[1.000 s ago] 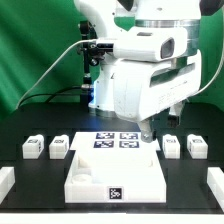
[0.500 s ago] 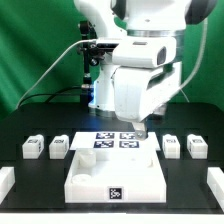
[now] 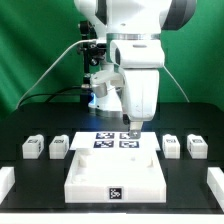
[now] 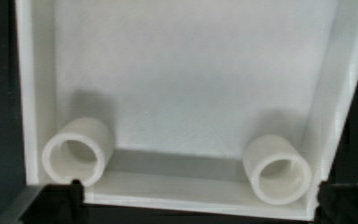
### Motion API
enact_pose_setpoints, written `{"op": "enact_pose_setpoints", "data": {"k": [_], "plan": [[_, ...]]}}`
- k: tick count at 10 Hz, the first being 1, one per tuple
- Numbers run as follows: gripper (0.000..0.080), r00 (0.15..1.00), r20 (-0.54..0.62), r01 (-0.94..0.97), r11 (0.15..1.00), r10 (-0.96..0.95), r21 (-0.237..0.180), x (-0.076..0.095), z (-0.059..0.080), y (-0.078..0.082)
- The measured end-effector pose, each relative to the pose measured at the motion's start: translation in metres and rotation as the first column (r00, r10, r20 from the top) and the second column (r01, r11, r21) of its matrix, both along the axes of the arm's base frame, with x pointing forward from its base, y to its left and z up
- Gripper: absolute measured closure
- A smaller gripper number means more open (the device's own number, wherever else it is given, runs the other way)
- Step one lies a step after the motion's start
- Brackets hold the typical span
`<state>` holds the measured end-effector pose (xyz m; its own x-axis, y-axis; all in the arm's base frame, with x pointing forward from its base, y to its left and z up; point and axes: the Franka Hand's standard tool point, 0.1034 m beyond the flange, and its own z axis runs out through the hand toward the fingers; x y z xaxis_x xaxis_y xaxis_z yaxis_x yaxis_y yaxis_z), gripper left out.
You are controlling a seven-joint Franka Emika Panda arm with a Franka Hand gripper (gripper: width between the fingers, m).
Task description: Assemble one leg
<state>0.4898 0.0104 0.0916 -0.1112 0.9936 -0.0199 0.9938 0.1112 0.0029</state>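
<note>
Arm [image 3: 135, 60] poised above white tray [image 3: 90, 185], jaws wide and empty, likely about to come down and grip its far rim.

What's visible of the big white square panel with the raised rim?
The panel is a white, plastic-looking square tray with a raised rim. It lies flat, open side up, on the black table, front and centre in the exterior view. A black-and-white tag sits on its front wall. The wrist view shows two short hollow round sockets on its floor near one rim. Only the table touches it; the gripper hangs above its far edge, apart.
</note>
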Motion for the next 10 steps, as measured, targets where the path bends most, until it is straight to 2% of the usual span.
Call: {"op": "enact_pose_setpoints", "data": {"k": [1, 2, 4, 6, 7, 9, 10], "plan": [[0.015, 1.0, -0.003, 0.0, 1.0, 0.0, 0.0, -0.001, -0.001, 0.0], [0.015, 1.0, 0.004, -0.001, 1.0, 0.0, 0.003, -0.009, -0.009, -0.004], [0.015, 0.999, -0.016, 0.039, 0.999, -0.039, 0.008, -0.052, -0.035, -0.023], [0.015, 0.994, -0.066, 0.085, 0.996, -0.084, 0.016, -0.075, -0.064, -0.036], [0.015, 0.99, -0.08, 0.116, 0.993, -0.114, 0.015, -0.072, -0.071, -0.034], [0.015, 0.984, -0.076, 0.165, 0.986, -0.163, 0.012, -0.066, -0.073, -0.025], [0.015, 0.983, -0.077, 0.166, 0.986, -0.164, 0.012, -0.067, -0.073, -0.027]]}}
